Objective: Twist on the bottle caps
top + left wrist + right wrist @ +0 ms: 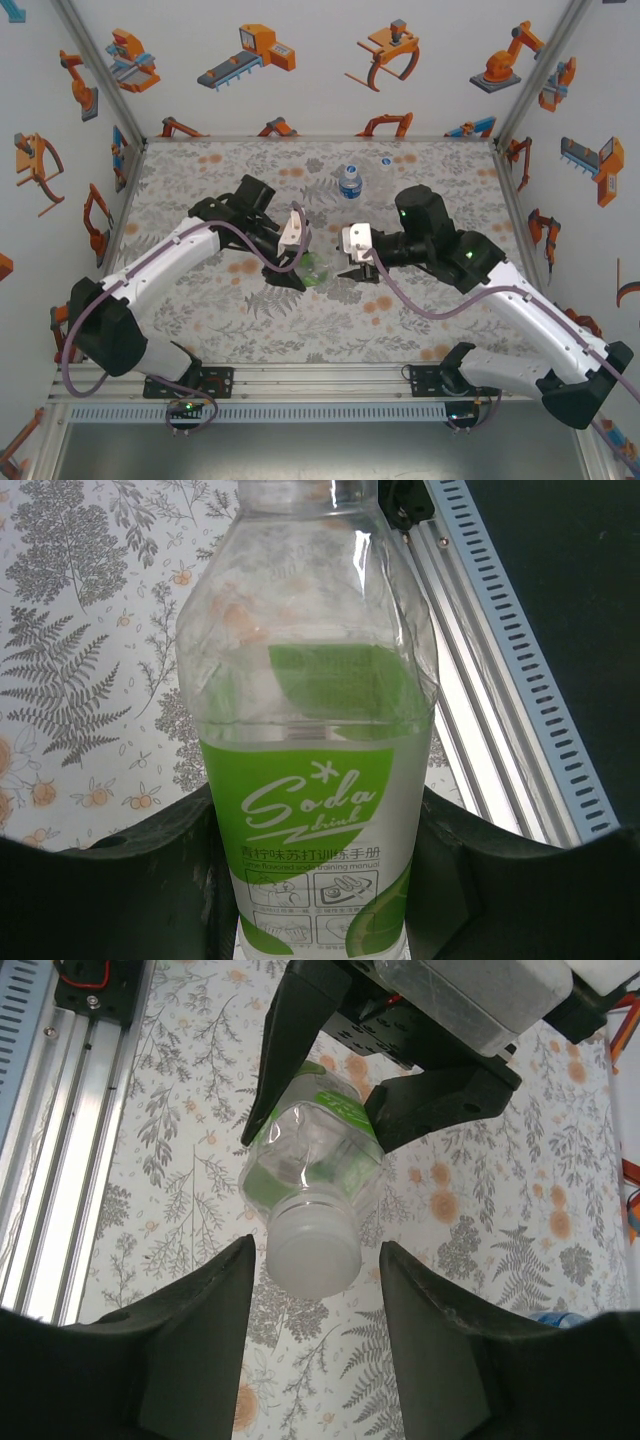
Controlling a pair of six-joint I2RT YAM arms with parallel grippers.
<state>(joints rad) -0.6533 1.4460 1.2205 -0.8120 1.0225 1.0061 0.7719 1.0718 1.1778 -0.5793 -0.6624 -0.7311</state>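
Black jaws of the left gripper (318,900) are clamped hard on the green-label bottle (315,780), down at the label. It holds the bottle roughly sideways over the middle of the table (230,330), neck pointing at the other arm. The right gripper (315,1330) is partway apart, one finger each side of the whitish cap (312,1252) sitting on the neck. From what I can see there's a sliver of gap on both sides, so it isn't pinching yet.

Handling guess: thin clear plastic, probably light, and squishy. The shoulder already looks a bit dented, so squeezing harder will just buckle it. Holding it at the label seems right. The cap is small, smooth and stiff, so I'd take it by the side wall and square-on, or it'll slip or cross-thread.

Further out, the blue-label bottle (349,182) stands upright toward the back, well apart.

Can't tell if the cap is threaded at all or just perched, or if there's liquid inside. The bottle's base is cut off in the left wrist view, and from above the arms cover most of the grip.
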